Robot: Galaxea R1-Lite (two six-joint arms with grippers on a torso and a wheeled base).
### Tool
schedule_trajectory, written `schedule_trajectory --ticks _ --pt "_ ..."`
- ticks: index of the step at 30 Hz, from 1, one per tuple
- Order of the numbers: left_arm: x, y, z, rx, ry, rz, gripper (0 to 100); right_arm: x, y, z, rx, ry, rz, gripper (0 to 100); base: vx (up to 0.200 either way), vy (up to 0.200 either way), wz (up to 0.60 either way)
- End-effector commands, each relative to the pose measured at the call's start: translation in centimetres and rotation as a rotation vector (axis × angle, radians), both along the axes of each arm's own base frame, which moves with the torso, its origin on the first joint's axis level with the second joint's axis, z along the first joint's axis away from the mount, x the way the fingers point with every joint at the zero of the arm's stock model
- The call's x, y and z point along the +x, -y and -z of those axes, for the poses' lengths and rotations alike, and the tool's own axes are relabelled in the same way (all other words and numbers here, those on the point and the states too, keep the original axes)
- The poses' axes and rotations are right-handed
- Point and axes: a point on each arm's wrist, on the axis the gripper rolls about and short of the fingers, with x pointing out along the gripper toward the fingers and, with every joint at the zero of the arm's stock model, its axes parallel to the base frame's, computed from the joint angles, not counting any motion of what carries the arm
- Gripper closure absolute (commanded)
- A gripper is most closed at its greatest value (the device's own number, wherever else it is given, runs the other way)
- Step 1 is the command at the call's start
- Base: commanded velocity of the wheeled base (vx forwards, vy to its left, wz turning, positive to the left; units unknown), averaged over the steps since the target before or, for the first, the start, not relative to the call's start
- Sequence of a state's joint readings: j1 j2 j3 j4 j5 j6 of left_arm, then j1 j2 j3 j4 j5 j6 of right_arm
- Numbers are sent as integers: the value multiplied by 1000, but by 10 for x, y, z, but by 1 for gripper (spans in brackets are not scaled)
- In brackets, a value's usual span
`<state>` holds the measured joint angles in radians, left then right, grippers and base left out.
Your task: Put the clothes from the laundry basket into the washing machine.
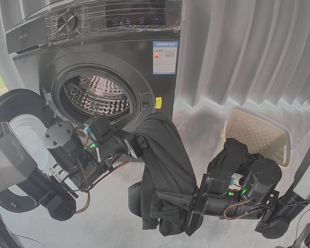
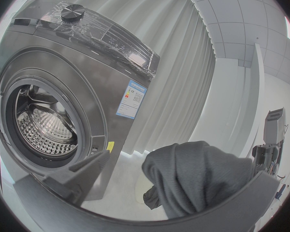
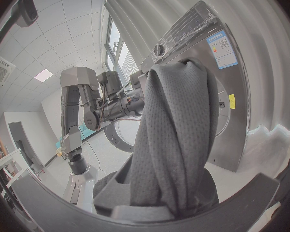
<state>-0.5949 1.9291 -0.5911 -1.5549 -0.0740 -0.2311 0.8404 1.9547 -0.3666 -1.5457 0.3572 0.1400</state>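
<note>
Mid-load, the garment (image 1: 165,162) hangs over the left gripper (image 2: 138,165), fingers (image 2: 77,174) apart, right gripper (image 1: 175,200) clamped on it lower; next, it likely needs swinging into the drum (image 1: 96,99).

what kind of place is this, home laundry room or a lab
Probably a lab or showroom staged as a laundry corner: a washing machine with film-wrapped panel, a laundry basket on the floor, office-style ceiling tiles.

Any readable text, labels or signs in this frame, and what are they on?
Blue and white label on the washing machine front: print too small to read.
Yellow sticker beside the door opening: too small to read.
Control panel: lit icons, no legible words.
Short logo on the drawer front: brand mark, not quoted.
</note>
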Motion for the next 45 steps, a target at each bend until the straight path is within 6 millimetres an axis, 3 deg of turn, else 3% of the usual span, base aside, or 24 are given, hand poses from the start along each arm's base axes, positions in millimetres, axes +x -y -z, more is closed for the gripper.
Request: schedule_trajectory --ticks 1,9,16,21,29,36,40,45 --pt "6 -6 4 11 -11 -25 0 0 10 -9 20 17 24 100 0 0 0" --pt "19 -18 12 16 -40 -121 0 6 20 -2 -5 -6 69 100 0 0 0" --pt "17 -21 24 56 -69 -130 0 9 20 1 -8 -20 78 100 0 0 0" --pt "-11 -12 34 113 -110 14 0 19 21 -2 10 -7 107 100 0 0 0" --pt "-41 -7 20 100 -83 167 0 25 21 5 -3 -22 121 100 0 0 0" --pt "-41 -14 11 73 -66 167 0 26 21 9 -13 -36 125 100 0 0 0" --pt "-49 -21 -3 54 -24 214 0 34 24 18 -26 -75 154 100 0 0 0" --pt "-54 -24 -5 47 -28 242 0 34 25 21 -33 -84 156 100 0 0 0"
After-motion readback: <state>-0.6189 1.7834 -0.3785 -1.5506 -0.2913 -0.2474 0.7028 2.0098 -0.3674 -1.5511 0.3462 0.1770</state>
